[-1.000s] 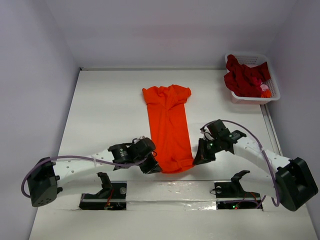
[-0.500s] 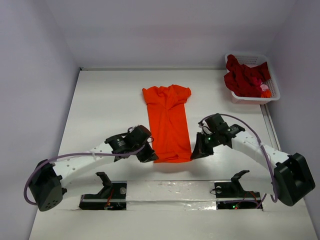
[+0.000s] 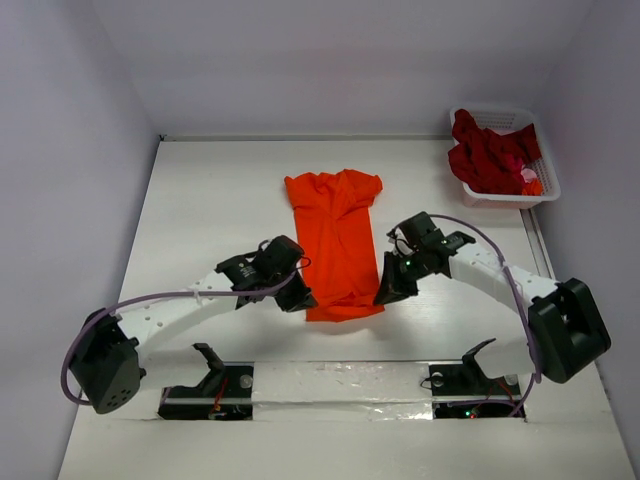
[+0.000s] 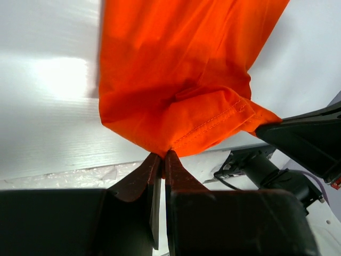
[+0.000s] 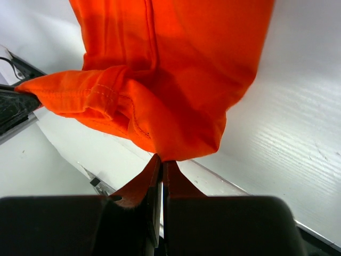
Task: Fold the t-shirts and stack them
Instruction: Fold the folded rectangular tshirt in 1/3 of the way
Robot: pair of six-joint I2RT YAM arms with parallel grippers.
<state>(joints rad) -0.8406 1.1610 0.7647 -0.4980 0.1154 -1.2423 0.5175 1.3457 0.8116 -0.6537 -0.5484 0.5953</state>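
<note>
left end effector (image 4: 162, 154) clamped on near-left hem corner of our orange t-shirt (image 3: 338, 240) | right end effector (image 5: 161, 160) clamped on near-right corner | we see wide desk (image 3: 210, 200) both sides

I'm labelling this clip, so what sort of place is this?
Likely a robot lab test cell, not a home: a white table walled in by plain panels, the left gripper and right gripper shut on an orange t-shirt, and a white lattice basket of red shirts.
</note>
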